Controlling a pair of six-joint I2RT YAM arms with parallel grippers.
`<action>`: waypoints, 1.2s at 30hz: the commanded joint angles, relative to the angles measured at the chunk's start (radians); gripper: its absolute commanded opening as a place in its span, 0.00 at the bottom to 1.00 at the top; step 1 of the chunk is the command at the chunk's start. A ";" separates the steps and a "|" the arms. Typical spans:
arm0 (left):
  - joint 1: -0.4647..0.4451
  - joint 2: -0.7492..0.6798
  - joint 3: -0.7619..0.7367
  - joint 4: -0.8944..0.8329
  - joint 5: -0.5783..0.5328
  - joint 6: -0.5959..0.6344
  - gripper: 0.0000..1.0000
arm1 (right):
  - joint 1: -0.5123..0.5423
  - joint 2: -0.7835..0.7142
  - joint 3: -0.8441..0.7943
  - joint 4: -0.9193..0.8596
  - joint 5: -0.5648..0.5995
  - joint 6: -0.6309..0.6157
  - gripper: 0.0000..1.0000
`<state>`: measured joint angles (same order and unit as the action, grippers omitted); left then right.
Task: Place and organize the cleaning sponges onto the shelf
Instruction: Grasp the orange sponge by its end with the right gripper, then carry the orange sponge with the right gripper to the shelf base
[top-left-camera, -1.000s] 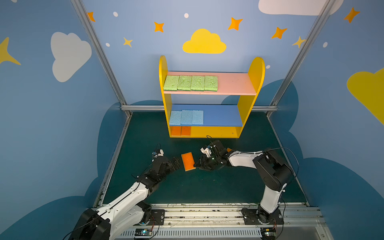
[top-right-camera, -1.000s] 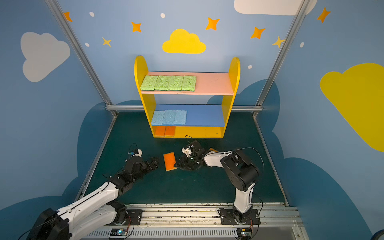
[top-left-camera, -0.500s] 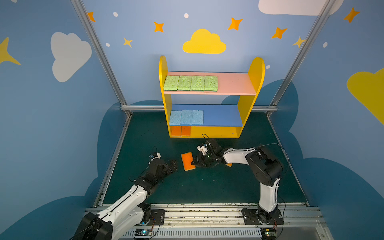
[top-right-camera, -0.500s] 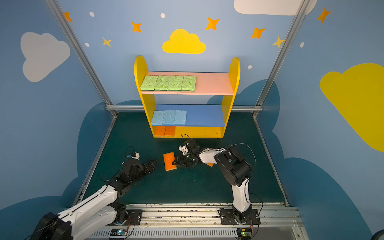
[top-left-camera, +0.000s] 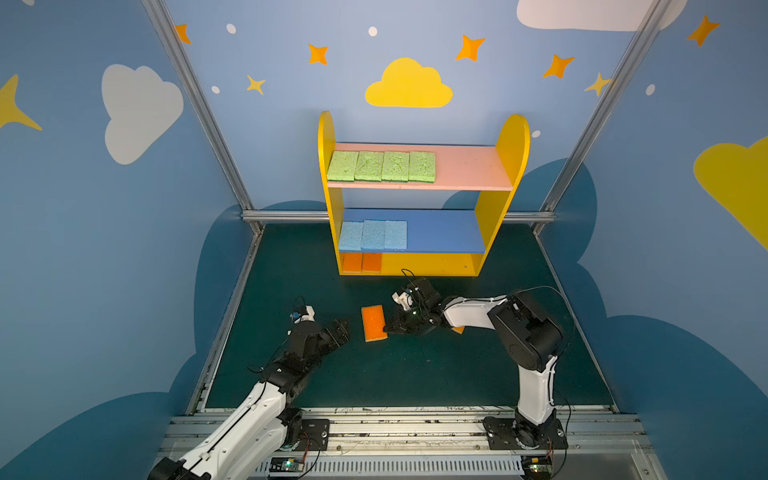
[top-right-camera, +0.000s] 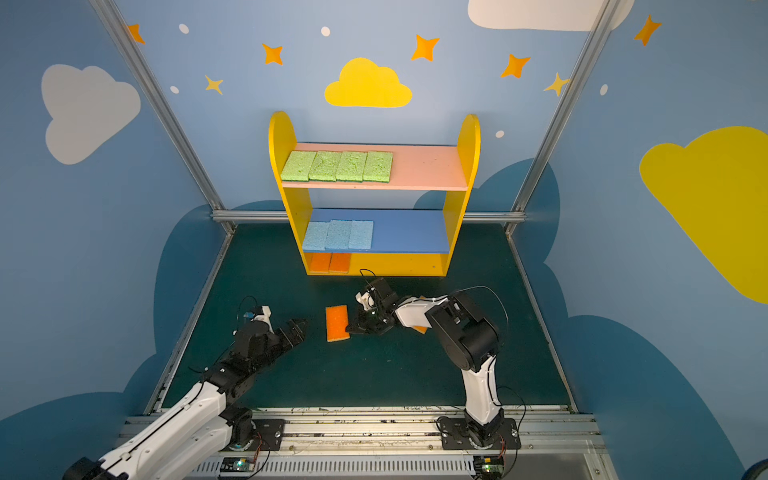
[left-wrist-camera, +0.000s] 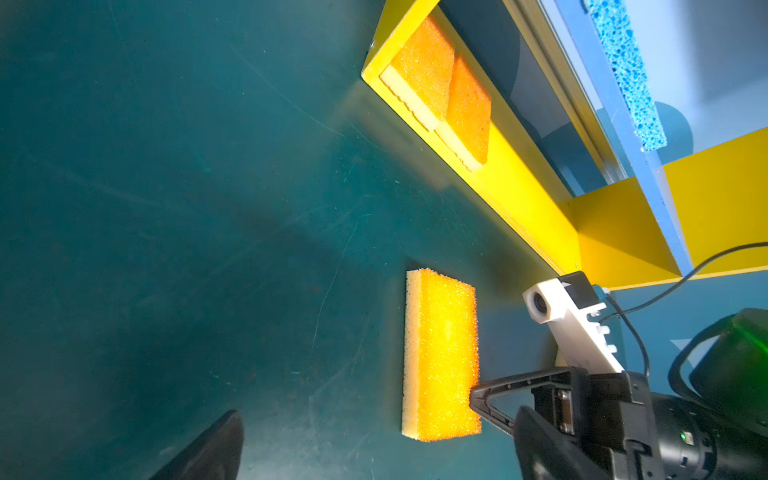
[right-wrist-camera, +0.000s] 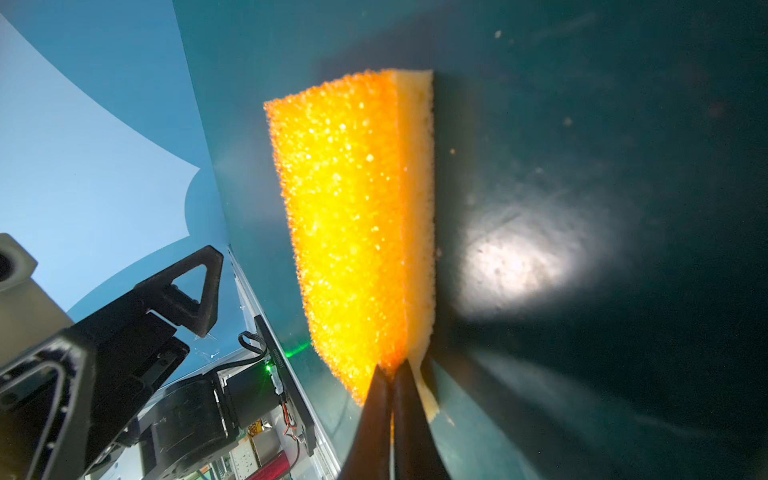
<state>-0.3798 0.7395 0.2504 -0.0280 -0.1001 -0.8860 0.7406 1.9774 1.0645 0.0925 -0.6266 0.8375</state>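
An orange sponge (top-left-camera: 373, 323) (top-right-camera: 337, 323) with a yellow layer lies on the green floor in front of the shelf (top-left-camera: 513, 137) (top-right-camera: 468, 137). My right gripper (top-left-camera: 388, 328) (top-right-camera: 351, 329) (right-wrist-camera: 390, 374) is shut, pinching that sponge (right-wrist-camera: 353, 216) at its near edge. My left gripper (top-left-camera: 338, 328) (top-right-camera: 297, 328) (left-wrist-camera: 380, 434) stands open a little to the sponge's (left-wrist-camera: 440, 361) left, not touching it. Several green sponges (top-left-camera: 382, 166) lie on the pink board. Three blue sponges (top-left-camera: 373, 235) rest on the blue board, and two orange ones (top-left-camera: 361, 262) (left-wrist-camera: 444, 95) on the yellow base.
Another orange sponge (top-left-camera: 458, 330) (top-right-camera: 420, 329) peeks out from under my right forearm. Metal frame posts (top-left-camera: 199, 108) and painted walls close in the floor on three sides. A metal rail (top-left-camera: 395, 428) carrying both arm bases runs along the front.
My right gripper has closed onto the edge of the orange sponge. My left gripper has drawn back to the left, away from the sponge, still open.
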 joint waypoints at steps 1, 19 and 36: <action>0.005 -0.028 -0.011 -0.048 0.007 0.005 1.00 | -0.022 -0.055 0.005 -0.020 0.005 -0.001 0.00; 0.017 0.089 -0.005 0.048 0.006 0.032 1.00 | -0.237 0.020 0.081 0.205 -0.170 0.112 0.00; 0.074 0.164 0.083 0.068 0.042 0.109 1.00 | -0.317 0.273 0.384 0.188 -0.228 0.165 0.00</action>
<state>-0.3187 0.9085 0.3122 0.0292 -0.0742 -0.8085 0.4328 2.2276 1.3918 0.3103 -0.8356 1.0138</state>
